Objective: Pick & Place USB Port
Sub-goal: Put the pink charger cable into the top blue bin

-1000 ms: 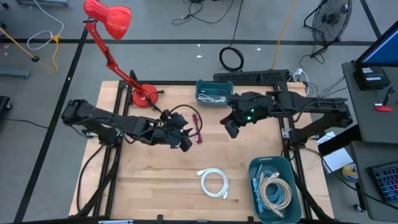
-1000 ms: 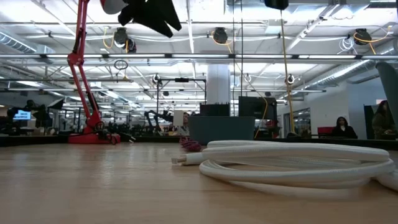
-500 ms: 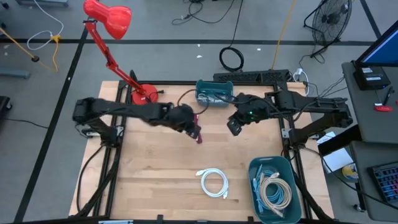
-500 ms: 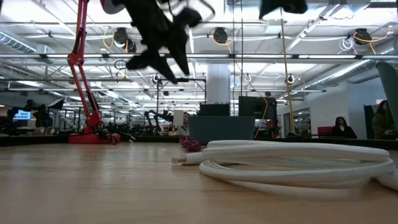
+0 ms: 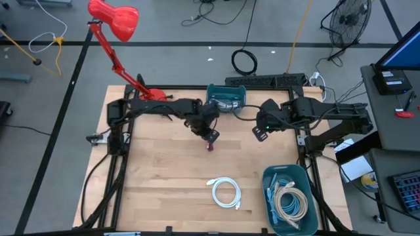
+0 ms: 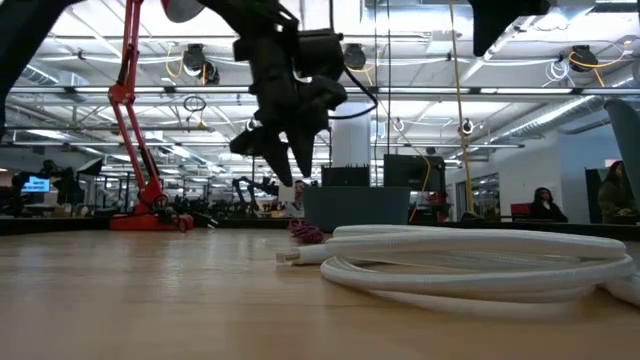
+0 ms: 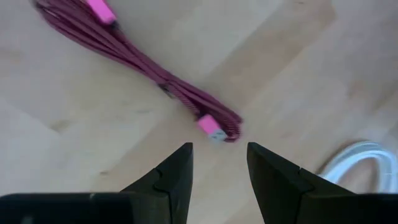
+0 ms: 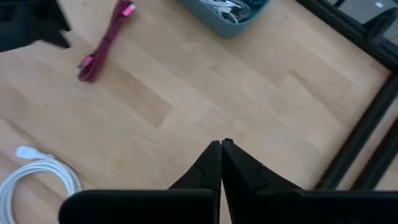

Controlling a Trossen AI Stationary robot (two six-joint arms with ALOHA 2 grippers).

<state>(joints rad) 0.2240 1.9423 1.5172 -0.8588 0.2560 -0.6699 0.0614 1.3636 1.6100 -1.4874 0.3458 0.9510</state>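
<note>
We have our left gripper [image 7: 217, 165] hanging above the magenta USB cable [image 7: 143, 71], its two fingers spread apart with nothing between them. The cable lies flat on the wooden table [image 5: 164, 190] just ahead of the fingertips, folded into a long, narrow bundle of several strands side by side, with a pink plug [image 7: 211, 128] at the near end and another pink plug at the far end.

We judge the bundle to be light and limp. It should sag and unfold if we lift it by one end, and a single strand could slip free of a loose grip. The plugs are hard and small, so pinching one risks it twisting out. The better hold looks to be across the bundle's middle, where all strands run together, with the fingers straddling its narrow width and pressing down to the wood before closing. The braided-looking jacket should give decent friction.

Beyond the near plug, a white coiled cable [image 7: 357, 162] lies apart from ours. Our right gripper [image 8: 221, 149] waits off to the side over bare wood, fingers pressed together and empty.
</note>
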